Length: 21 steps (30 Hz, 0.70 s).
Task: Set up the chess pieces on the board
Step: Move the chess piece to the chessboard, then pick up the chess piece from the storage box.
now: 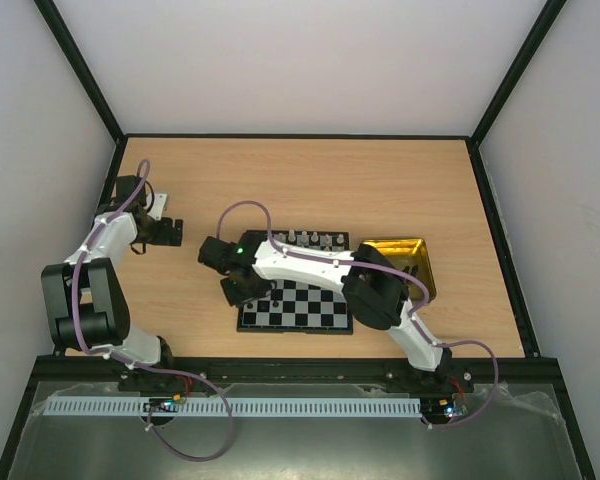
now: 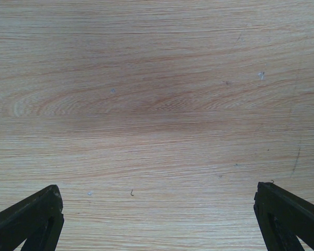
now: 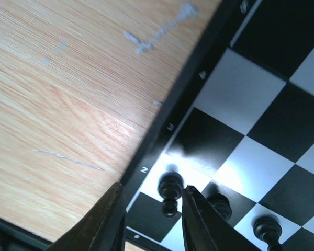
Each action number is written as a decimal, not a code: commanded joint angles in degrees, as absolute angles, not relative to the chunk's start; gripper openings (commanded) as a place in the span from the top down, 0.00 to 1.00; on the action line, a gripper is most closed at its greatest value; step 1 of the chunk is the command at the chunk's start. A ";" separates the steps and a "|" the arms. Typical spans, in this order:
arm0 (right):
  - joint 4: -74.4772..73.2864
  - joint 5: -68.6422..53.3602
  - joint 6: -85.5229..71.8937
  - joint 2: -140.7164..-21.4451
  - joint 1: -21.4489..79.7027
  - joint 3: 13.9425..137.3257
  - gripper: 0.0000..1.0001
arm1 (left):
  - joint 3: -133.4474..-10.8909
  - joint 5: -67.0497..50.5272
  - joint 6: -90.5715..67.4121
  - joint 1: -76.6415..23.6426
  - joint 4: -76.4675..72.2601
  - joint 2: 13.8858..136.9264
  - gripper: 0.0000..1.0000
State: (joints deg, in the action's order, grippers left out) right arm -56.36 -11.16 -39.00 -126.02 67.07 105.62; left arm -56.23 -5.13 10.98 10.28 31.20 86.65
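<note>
From above: the board (image 1: 310, 312) lying by the middle of the bench's (image 1: 310, 180) near edge, with a shiny gold tray (image 1: 405, 255) just beside its right edge toward the far corner. Meeting of the two hidden by the right arm (image 1: 310, 265). A row of chess pieces (image 1: 310, 238) upright along the board's far edge, too small there to tell colours. Right claw (image 1: 242, 292) at the board's left rim, jaw gap unreadable from up there. Left claw (image 1: 172, 232) well apart, over bare wood near the bench's left edge.

Only in the right wrist view: right claw (image 3: 153, 188) partly open and holding nothing. Fingers (image 3: 107, 225) either side of a black pawn (image 3: 170, 192) standing on a light square just inside the black rim (image 3: 183, 112). Plain gap on the pawn's rim side; other finger very close, contact not certain. Two more black pieces (image 3: 220, 205) in line beside it, each on its own square, not made out from above.

Only in the left wrist view: left claw (image 2: 157, 188) spread wide, nothing between the fingertips (image 2: 26, 222), plain wood grain below.

Room for moving: broad bare wood across the far half of the bench and on the left between the two claws. Tight on the right, tray close against the board. Only a narrow strip between the board and the bench's near edge.
</note>
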 commanded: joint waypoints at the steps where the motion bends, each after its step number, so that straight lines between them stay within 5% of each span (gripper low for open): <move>1: -60.99 -8.43 -39.45 -124.81 66.52 112.31 0.71 | -57.02 -5.80 11.30 10.49 32.30 85.91 0.01; 6: -63.63 -4.54 -40.87 -119.65 61.49 114.27 0.71 | -57.47 -5.89 11.60 10.50 32.84 85.69 0.01; 21: -58.98 5.26 -40.55 -93.87 29.46 82.13 0.71 | -59.30 -4.08 12.33 8.34 34.24 85.77 0.01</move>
State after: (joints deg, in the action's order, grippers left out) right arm -59.55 3.29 -41.34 -96.57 32.60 88.82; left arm -57.04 -4.86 11.62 9.23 32.71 86.54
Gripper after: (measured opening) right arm 0.293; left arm 0.992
